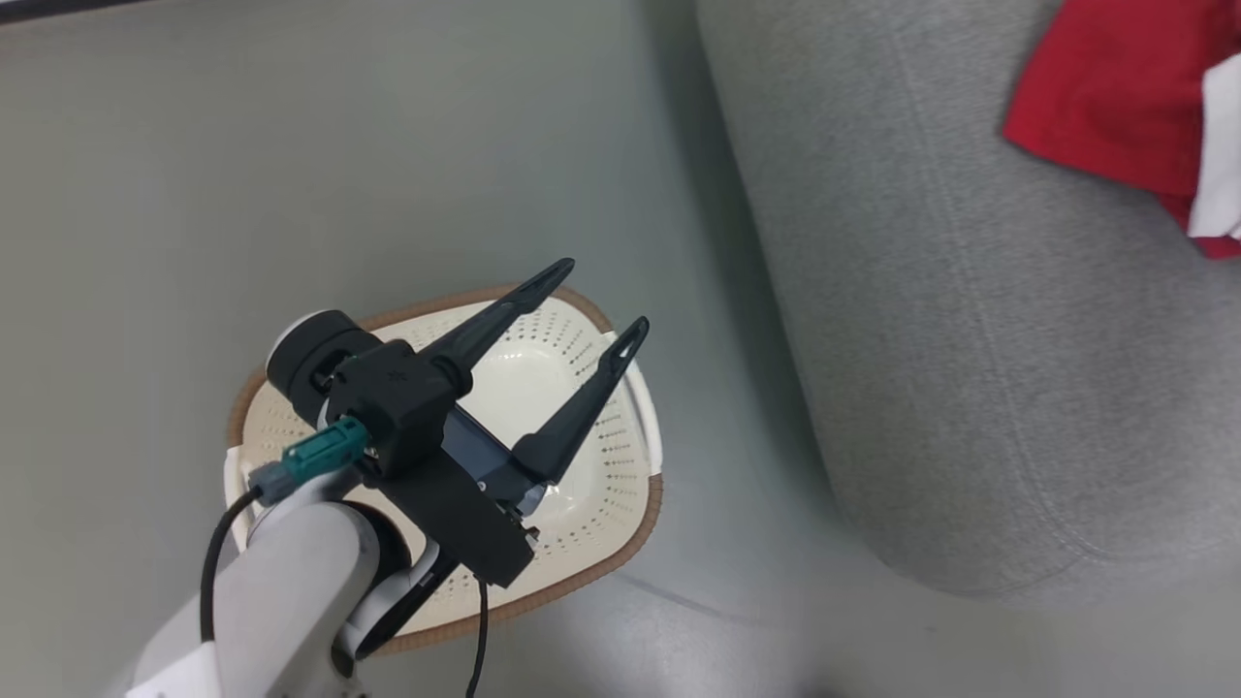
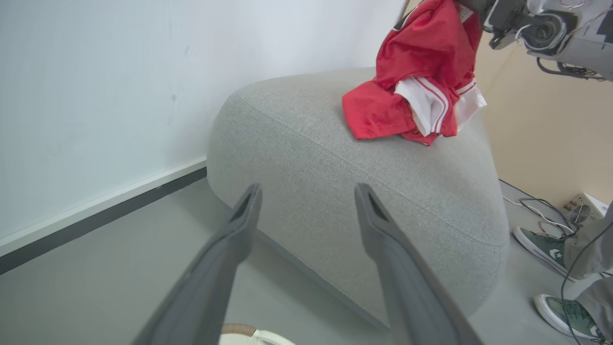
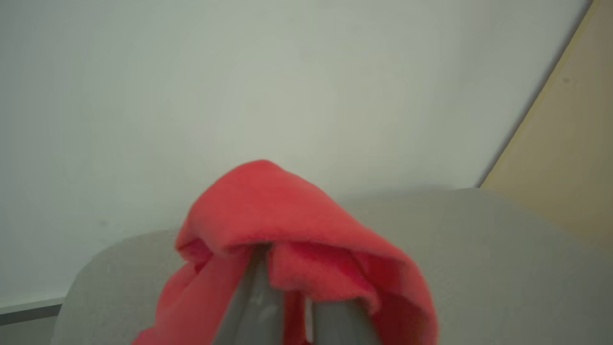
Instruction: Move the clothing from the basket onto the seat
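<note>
The left gripper holds its two dark fingers spread wide apart, pointing toward the grey seat, with nothing between them. On top of the seat lies the red clothing, showing a white part with red stripes; its upper end is drawn up to the right arm at the top right corner. A sliver of the basket rim shows at the bottom edge. At the right, a person's green sneakers stand on the grey floor, near cables and a small vented box.
</note>
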Available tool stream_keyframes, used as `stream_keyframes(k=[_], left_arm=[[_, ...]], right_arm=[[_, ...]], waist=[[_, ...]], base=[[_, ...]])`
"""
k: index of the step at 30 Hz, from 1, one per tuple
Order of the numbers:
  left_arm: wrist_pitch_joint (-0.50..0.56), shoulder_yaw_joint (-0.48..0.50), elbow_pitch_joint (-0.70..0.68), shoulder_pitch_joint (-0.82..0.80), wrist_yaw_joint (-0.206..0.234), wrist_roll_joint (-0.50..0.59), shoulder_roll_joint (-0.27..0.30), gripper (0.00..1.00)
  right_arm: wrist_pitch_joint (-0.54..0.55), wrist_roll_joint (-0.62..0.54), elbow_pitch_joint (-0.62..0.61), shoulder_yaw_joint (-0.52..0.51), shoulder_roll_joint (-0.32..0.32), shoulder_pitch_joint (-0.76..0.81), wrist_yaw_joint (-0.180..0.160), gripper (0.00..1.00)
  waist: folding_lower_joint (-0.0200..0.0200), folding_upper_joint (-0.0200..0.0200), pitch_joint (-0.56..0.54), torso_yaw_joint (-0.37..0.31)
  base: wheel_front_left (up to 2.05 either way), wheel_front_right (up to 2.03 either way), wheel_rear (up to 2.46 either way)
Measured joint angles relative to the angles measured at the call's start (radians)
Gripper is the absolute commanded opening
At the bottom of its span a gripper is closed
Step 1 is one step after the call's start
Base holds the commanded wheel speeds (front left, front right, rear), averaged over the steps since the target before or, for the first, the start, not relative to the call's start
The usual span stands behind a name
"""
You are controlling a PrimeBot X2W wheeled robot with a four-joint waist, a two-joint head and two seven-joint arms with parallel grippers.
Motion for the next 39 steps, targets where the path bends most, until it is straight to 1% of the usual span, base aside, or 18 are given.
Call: stream_keyframes(k=[4, 8, 9, 10, 12, 13, 16, 18, 20, 25, 32, 39], left_arm=[[-0.012, 0.005, 0.025, -0.012, -0.007, -0.004, -0.001, 1.0], [-0.021, 0.005, 0.052, -0.013, -0.007, -0.009, -0.004, 1.0], [-0.026, 0.004, 0.06, -0.013, -0.007, -0.01, -0.006, 1.0], [-0.029, 0.004, 0.066, -0.013, -0.008, -0.012, -0.008, 1.0], [-0.035, 0.003, 0.081, -0.013, -0.008, -0.016, -0.012, 1.0], [-0.038, 0.003, 0.089, -0.013, -0.008, -0.019, -0.015, 1.0], [-0.053, 0.004, 0.11, -0.011, -0.009, -0.023, -0.018, 1.0], [-0.062, 0.004, 0.13, -0.007, -0.015, -0.026, -0.019, 1.0], [-0.073, 0.004, 0.147, -0.003, -0.016, -0.03, -0.021, 1.0], [-0.097, 0.011, 0.192, 0.035, -0.016, -0.04, -0.02, 1.0], [-0.133, 0.026, 0.243, 0.093, -0.006, -0.072, -0.021, 1.0], [-0.156, 0.052, 0.283, 0.141, 0.014, -0.093, -0.037, 1.0]], right_arm=[[0.044, -0.017, 0.059, 0.054, 0.035, -0.009, 0.0, 0.0], [0.105, -0.021, 0.127, 0.099, 0.058, -0.017, 0.005, 0.0], [0.124, -0.022, 0.151, 0.107, 0.061, -0.023, 0.008, 0.03], [0.143, -0.022, 0.174, 0.114, 0.06, -0.028, 0.017, 0.2], [0.165, -0.024, 0.201, 0.129, 0.06, -0.029, 0.025, 0.67], [0.174, -0.026, 0.21, 0.135, 0.063, -0.029, 0.029, 1.0], [0.199, -0.026, 0.244, 0.151, 0.075, -0.035, 0.052, 1.0], [0.212, -0.025, 0.258, 0.163, 0.082, -0.036, 0.07, 1.0], [0.23, -0.025, 0.283, 0.175, 0.089, -0.035, 0.096, 1.0], [0.255, -0.025, 0.319, 0.207, 0.1, -0.02, 0.137, 1.0], [0.249, -0.017, 0.291, 0.235, 0.101, 0.102, 0.153, 1.0], [0.169, 0.002, 0.16, 0.24, 0.1, 0.202, 0.164, 1.0]], waist=[[0.0, 0.0, 0.01, 0.027], [-0.0001, 0.0, -0.002, 0.039], [-0.0002, 0.0, -0.007, 0.04], [-0.0003, -0.0001, -0.013, 0.041], [-0.0002, -0.0001, -0.026, 0.042], [-0.0002, -0.0001, -0.033, 0.043], [-0.0002, -0.0002, -0.057, 0.043], [-0.0003, -0.0002, -0.075, 0.042], [-0.0003, -0.0001, -0.094, 0.04], [-0.0003, -0.0002, -0.15, 0.033], [-0.0003, -0.0002, -0.239, 0.019], [-0.0004, -0.0003, -0.335, 0.011]], base=[[0.0, 0.0, 0.0], [0.0, 0.0, 0.0], [0.0, 0.0, 0.0], [0.0, 0.0, 0.0], [0.0, 0.0, 0.0], [0.0, 0.0, 0.0], [0.0, 0.0, 0.0], [0.0, 0.0, 0.0], [0.0, 0.0, 0.0], [0.0, 0.0, 0.0], [0.0, 0.0, 0.0], [0.0, 0.0, 0.0]])
